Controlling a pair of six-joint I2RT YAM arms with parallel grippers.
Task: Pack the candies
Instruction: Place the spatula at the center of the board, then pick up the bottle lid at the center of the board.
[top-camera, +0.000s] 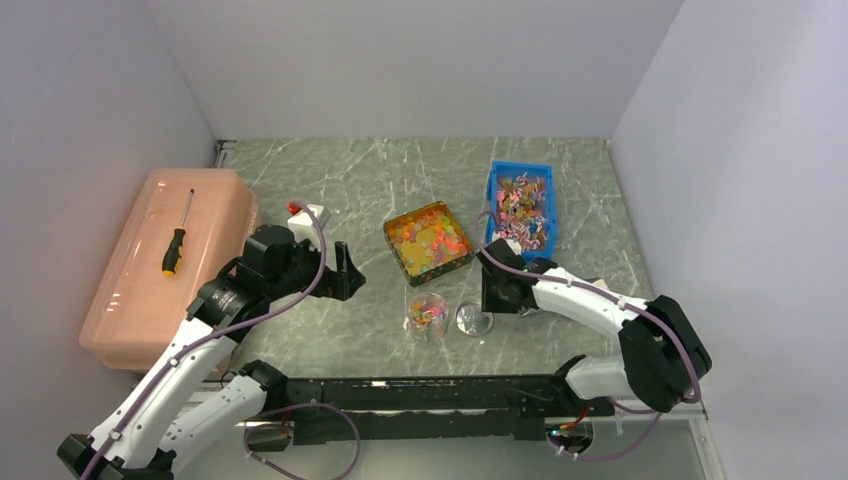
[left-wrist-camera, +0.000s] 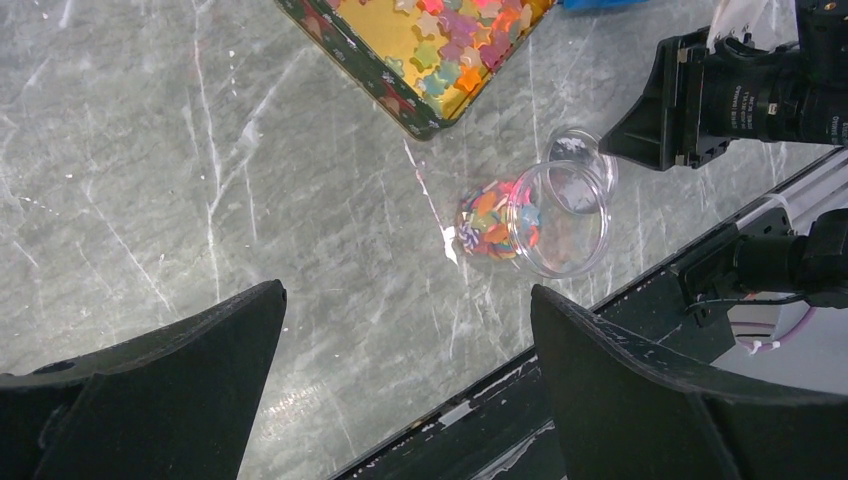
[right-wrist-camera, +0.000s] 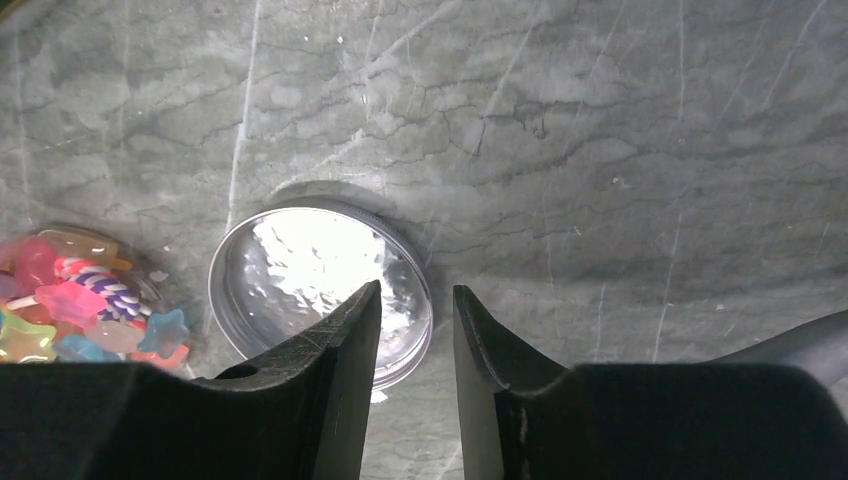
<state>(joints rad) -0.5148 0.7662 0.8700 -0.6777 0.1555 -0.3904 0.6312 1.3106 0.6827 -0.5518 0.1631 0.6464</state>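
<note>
Silvery metal, flat and round, the lid (right-wrist-camera: 310, 285) lies on the table just under the right gripper (right-wrist-camera: 417, 295). That is the relation the next move turns on. In the right wrist view the lid's rim nearest the gripper sits in the gap between the two fingers, with one fingertip over the inside of the lid and the other outside it, over bare table. The jaws stand narrow but not pressed together. A sliver of table shows between the rim and the outer finger, so I judge the rim is not yet pinched. Being a disc, the lid has no long axis to line up with. Only the rim's thin edge matters, and it runs across the gap.

The candies (right-wrist-camera: 90, 300) already packed sit in the bottom of a clear jar (left-wrist-camera: 540, 215). It stands with its mouth uncovered, just beside the lid and out past the inner finger's side of the right jaws. More candies fill a square tin (left-wrist-camera: 370, 85) and a blue bin (top-camera: 492, 200) farther ahead of both grippers.

The left gripper (left-wrist-camera: 408, 295) has its jaws spread wide and holds nothing. From it, the jar lies ahead and toward its right finger, well apart. The right arm is clearly the nearer one to the lid. The step in hand looks like taking the lid to cap the jar, which calls for a firm nip on that thin rim.
</note>
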